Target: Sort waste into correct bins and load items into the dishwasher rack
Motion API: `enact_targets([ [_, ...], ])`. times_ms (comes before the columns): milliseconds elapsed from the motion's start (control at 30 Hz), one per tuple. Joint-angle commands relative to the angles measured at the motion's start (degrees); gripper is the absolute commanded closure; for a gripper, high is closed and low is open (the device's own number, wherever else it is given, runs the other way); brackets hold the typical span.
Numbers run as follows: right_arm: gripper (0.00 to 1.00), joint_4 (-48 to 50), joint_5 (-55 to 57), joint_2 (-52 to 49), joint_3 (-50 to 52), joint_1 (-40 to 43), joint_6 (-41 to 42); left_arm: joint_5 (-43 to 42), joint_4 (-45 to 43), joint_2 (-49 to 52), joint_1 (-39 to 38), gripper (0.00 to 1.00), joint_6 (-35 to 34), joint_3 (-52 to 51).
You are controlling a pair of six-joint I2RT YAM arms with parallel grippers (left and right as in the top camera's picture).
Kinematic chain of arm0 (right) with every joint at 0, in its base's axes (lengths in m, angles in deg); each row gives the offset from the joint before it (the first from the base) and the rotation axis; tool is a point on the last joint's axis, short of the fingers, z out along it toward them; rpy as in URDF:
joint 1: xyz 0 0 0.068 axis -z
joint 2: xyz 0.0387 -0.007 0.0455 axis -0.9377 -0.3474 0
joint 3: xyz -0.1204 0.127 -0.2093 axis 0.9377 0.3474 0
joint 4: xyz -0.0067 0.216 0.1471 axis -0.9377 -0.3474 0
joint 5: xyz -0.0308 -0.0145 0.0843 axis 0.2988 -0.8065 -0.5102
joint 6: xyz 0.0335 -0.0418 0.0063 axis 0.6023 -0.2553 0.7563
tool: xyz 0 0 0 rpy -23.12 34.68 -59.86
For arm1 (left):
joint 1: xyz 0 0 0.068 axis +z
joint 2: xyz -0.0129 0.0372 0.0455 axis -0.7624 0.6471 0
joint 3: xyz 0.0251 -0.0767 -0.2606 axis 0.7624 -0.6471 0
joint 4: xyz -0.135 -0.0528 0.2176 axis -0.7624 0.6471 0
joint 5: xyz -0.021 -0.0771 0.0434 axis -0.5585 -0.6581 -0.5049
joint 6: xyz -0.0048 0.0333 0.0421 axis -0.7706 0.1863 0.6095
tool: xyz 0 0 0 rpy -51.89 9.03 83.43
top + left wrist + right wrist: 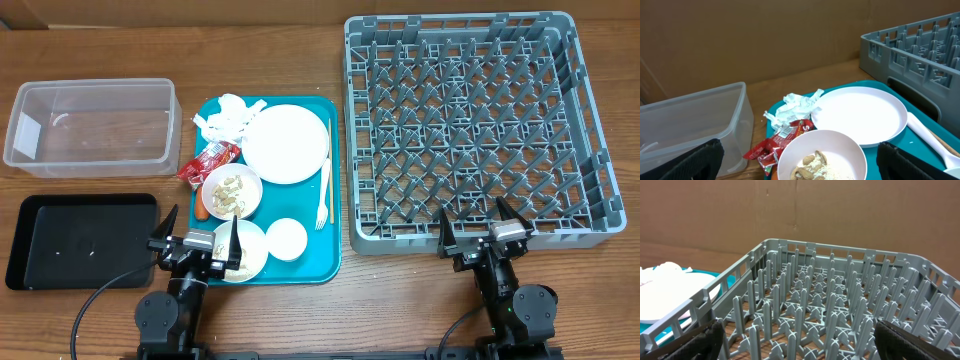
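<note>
On the teal tray lie a white plate point(287, 143), crumpled napkins point(225, 117), a red wrapper point(210, 162), an orange carrot point(201, 212), a bowl of food scraps point(231, 191), a small white cup point(286, 239), a second bowl point(252, 252), a fork point(322, 200) and chopsticks point(329, 150). My left gripper point(202, 228) stands open at the tray's near left corner, holding nothing. In the left wrist view the scraps bowl point(821, 155) lies ahead between the fingers point(695, 162). My right gripper point(476, 222) is open at the near wall of the grey dishwasher rack point(470, 130), which holds nothing.
The clear tub point(92, 125) sits at the back left. Nearer, the black tray point(85, 240) lies left of my left gripper. The teal tray point(335, 250) lies between the bins and the rack. A brown wall point(800, 210) rises behind the table.
</note>
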Motion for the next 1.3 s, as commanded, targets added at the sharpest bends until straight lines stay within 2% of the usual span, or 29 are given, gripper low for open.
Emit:
enact_targets([
  [0,0.00,0.46,-0.33,0.46,0.61,0.17,-0.20,0.22,0.11,-0.22,0.00,0.00,0.85,-0.24],
  [200,0.00,1.11,-3.06,0.46,0.61,0.15,0.90,0.22,0.11,-0.22,0.00,0.00,0.85,-0.24],
  [267,0.00,3.15,-15.91,0.46,0.61,0.15,2.93,0.22,0.11,-0.22,0.00,0.00,0.85,-0.24],
  [333,0.00,3.43,-38.23,0.46,0.61,0.15,12.07,0.22,0.11,-0.22,0.00,0.00,0.85,-0.24],
  [367,0.00,2.95,-44.70,0.46,0.61,0.15,15.19,0.22,0.13,-0.22,0.00,0.00,0.85,-0.24],
  [433,0.00,4.96,-49.62,0.46,0.61,0.15,17.00,0.22,0.11,-0.22,0.00,0.00,0.85,-0.24],
  [767,0.00,24.46,-50.90,0.46,0.48,0.17,29.40,0.22,0.13,-0.22,0.00,0.00,0.85,-0.24],
  [900,0.00,23.91,-49.59,0.46,-2.45,0.17,29.42,0.20,0.11,-0.22,0.00,0.00,0.85,-0.24],
  [1067,0.00,17.09,-40.65,0.44,-8.48,0.17,26.80,0.22,0.11,-0.22,0.00,0.00,0.85,-0.24],
  [1267,0.00,-4.74,-22.14,-3.45,-22.91,0.17,17.40,0.22,0.13,-0.22,0.00,0.00,0.85,-0.24],
])
